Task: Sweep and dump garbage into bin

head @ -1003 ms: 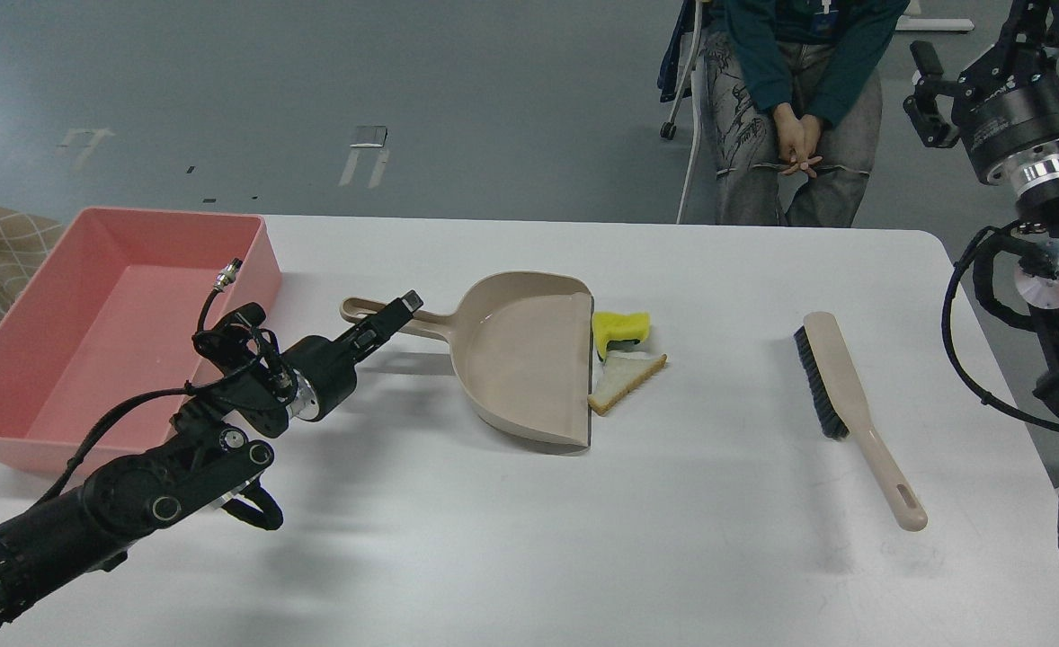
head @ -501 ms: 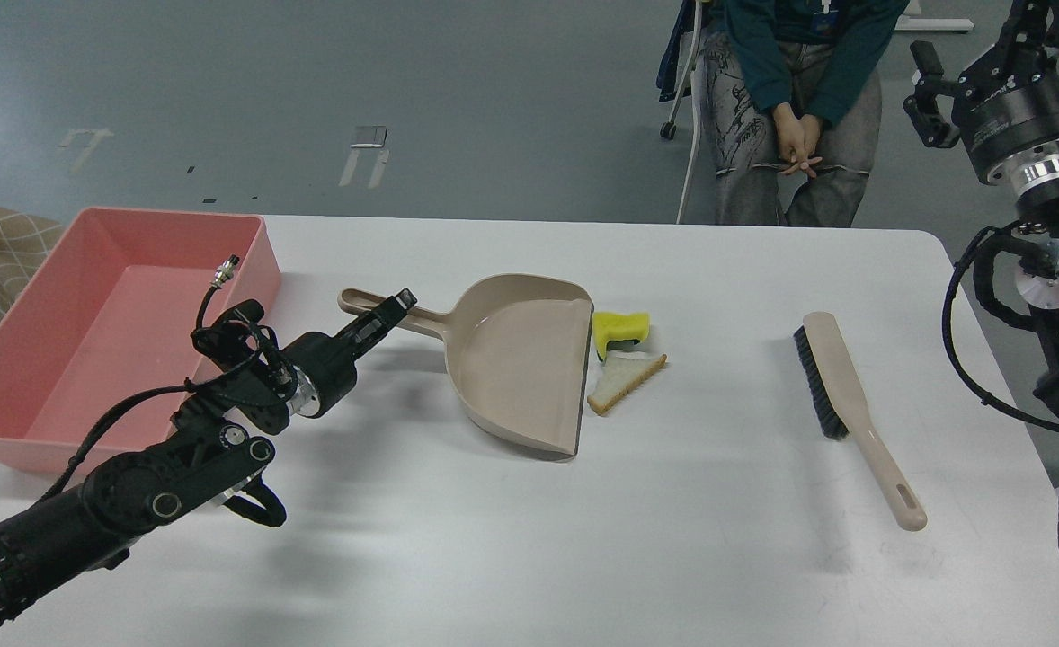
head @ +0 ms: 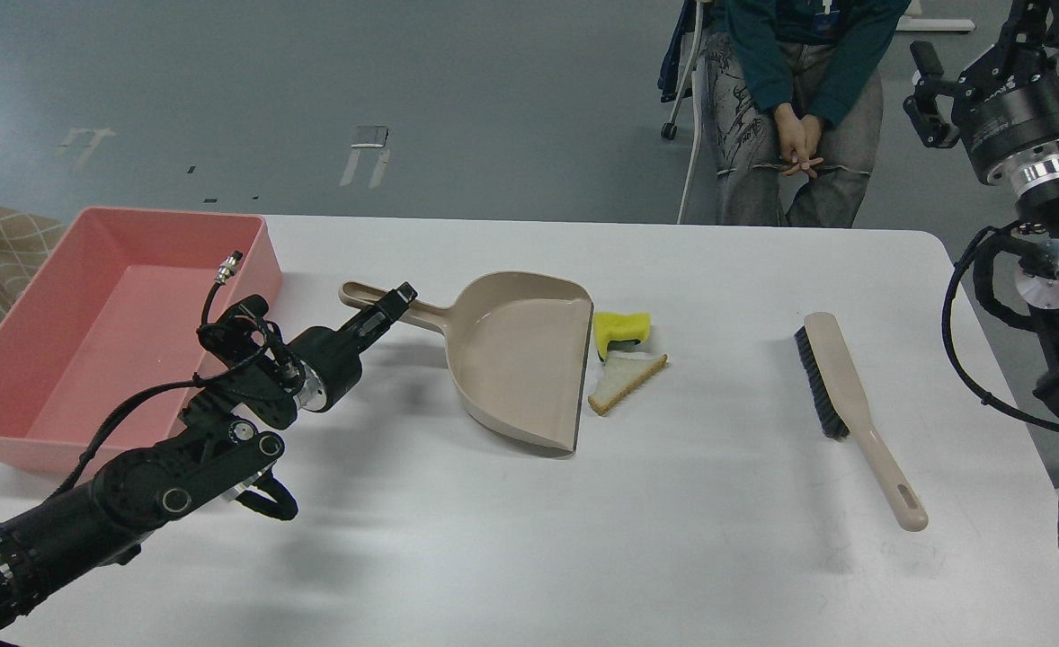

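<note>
The garbage lies mid-table: a yellow sponge chunk (head: 621,329) and a white bread slice (head: 625,377) with brown crust, both just right of the mouth of the beige dustpan (head: 513,355). The pink bin (head: 35,359) stands at the table's left edge. My left gripper (head: 386,310) is shut on the dustpan's long handle (head: 413,312), between bin and pan. My right gripper (head: 923,90) is raised at the far right, above and beyond the table, its two fingers apart and empty.
A beige hand brush (head: 844,395) with dark bristles lies on the right part of the white table (head: 529,539). A seated person (head: 795,108) is behind the table's far edge. My right arm's cables hang at the right edge.
The left gripper has closed in on the dustpan handle, and the pan has turned and shifted slightly left, away from the garbage. The right arm, brush and garbage have not moved.
</note>
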You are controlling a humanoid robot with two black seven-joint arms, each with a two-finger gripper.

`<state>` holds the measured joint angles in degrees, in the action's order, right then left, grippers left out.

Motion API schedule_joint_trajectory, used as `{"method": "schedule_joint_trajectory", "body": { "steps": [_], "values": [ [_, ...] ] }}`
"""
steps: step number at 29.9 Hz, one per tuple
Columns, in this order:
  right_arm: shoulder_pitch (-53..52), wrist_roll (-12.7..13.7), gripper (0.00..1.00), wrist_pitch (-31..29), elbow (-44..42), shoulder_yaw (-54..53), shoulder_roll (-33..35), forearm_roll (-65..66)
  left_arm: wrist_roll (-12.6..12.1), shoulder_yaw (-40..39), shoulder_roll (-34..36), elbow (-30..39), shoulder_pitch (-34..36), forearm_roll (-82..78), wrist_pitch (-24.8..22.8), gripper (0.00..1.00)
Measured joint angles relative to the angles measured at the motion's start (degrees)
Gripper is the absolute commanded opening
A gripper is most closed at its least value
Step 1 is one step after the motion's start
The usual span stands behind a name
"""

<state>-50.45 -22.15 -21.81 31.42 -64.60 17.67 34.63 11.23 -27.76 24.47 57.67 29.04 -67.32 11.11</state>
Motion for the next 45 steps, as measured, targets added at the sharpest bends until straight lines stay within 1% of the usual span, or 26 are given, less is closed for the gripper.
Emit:
{"method": "schedule_joint_trajectory", "body": {
  "steps": [7, 12, 14, 17, 20, 25, 32, 35, 40, 45],
  "values": [
    [0.0, 0.0, 1.00, 0.0, 0.0, 0.0, 0.3, 0.0, 0.4, 0.0, -0.2, 0.5, -0.1, -0.1, 5.0, 0.00],
    [0.0, 0.5, 1.00, 0.6, 0.2, 0.4, 0.8, 0.4, 0.6, 0.2, -0.2, 0.6, -0.1, -0.2, 6.2, 0.00],
    [0.0, 0.8, 1.00, 0.7, 0.8, 2.4, 1.8, 0.5, 0.6, 0.2, -0.2, 0.6, -0.1, -0.3, 6.5, 0.00],
    [0.0, 1.1, 1.00, 0.9, 4.4, 8.9, 5.5, 0.6, 0.6, 0.3, -0.1, 0.7, -0.1, -0.6, 7.5, 0.00],
    [0.3, 1.3, 1.00, 1.1, 9.9, 16.2, 11.6, 0.7, 0.7, 0.3, -0.1, 0.8, 0.0, -0.8, 8.1, 0.00],
    [0.9, 2.5, 1.00, 1.2, 19.2, 26.7, 23.1, 0.7, 0.9, 0.3, 0.0, 0.9, 0.0, -0.8, 8.3, 0.00],
    [1.1, 2.8, 1.00, 1.2, 32.9, 39.9, 39.3, 2.4, 1.1, 0.3, -0.1, 0.9, 0.0, -0.8, 8.3, 0.00],
    [1.3, 2.8, 1.00, 1.2, 38.4, 44.1, 45.9, 7.1, 1.1, 0.3, 0.0, 0.9, 0.0, -0.9, 8.3, 0.00],
    [2.3, 2.7, 1.00, 1.5, 45.9, 48.4, 54.8, 18.0, 1.1, 0.3, -0.1, 1.0, 0.0, -0.9, 8.2, 0.00],
    [4.6, 2.6, 1.00, 4.2, 51.1, 51.8, 59.8, 26.5, 1.1, 0.3, -0.1, 1.6, -0.1, -0.9, 8.2, 0.00]
  ]
}}
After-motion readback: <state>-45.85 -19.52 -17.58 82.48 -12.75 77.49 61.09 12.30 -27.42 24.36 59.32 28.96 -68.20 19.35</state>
